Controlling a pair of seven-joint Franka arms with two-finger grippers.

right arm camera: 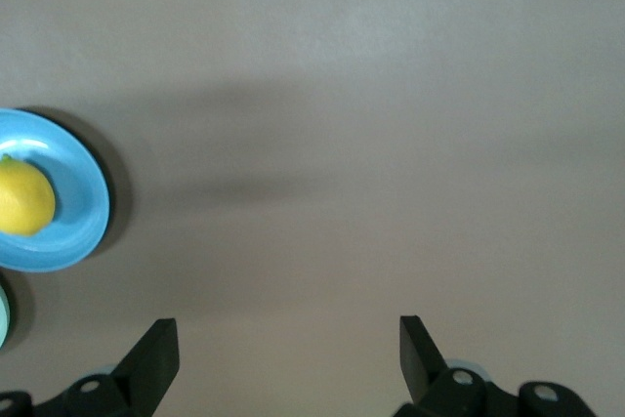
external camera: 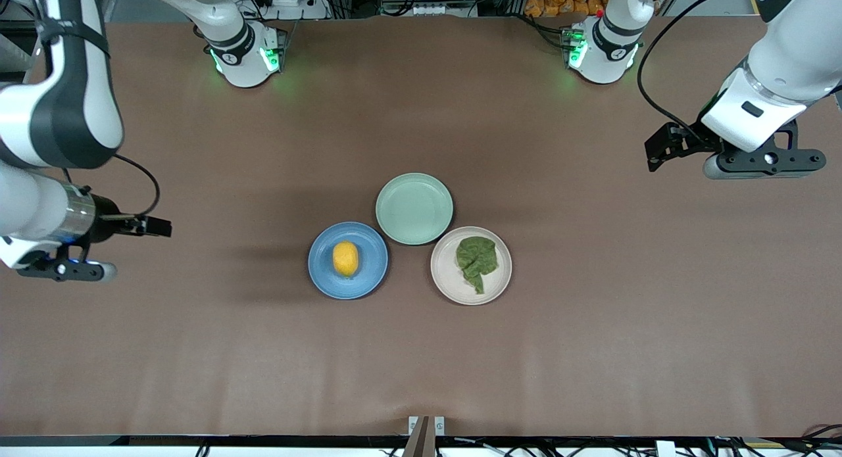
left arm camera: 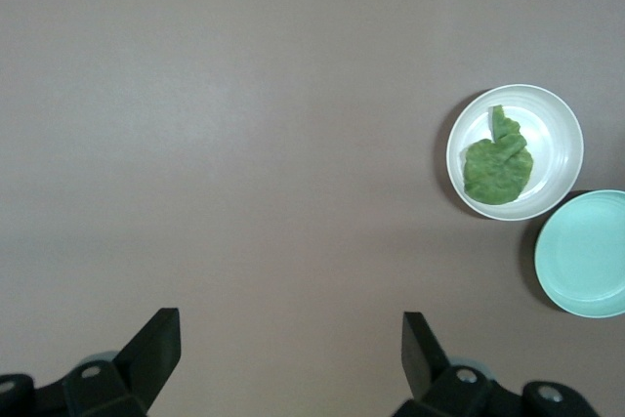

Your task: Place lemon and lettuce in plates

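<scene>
While both arms move apart, small oval yellow lemon sits in round blue plate; firm, smooth, rolls, take across middle. Dark green wrinkly lettuce leaf lies in pale beige plate; light, limp, pinch bunched centre. Left gripper over bare brown surface at its end, right gripper likewise: jaws wide, empty.

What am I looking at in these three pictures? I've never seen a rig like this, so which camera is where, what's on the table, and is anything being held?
Two robot arms stand at a brown table. The wide picture comes from a high camera facing them. The other two come from cameras on each arm's wrist, looking down past its own two fingers.

Three plates sit mid-table. The lemon lies in the blue plate, toward the right arm's end. The lettuce lies in the beige plate, toward the left arm's end. The mint-green plate, farther from the front camera, holds nothing.

The left gripper and the right gripper hang over bare table at their own ends, fingers open. Nothing is held.
</scene>
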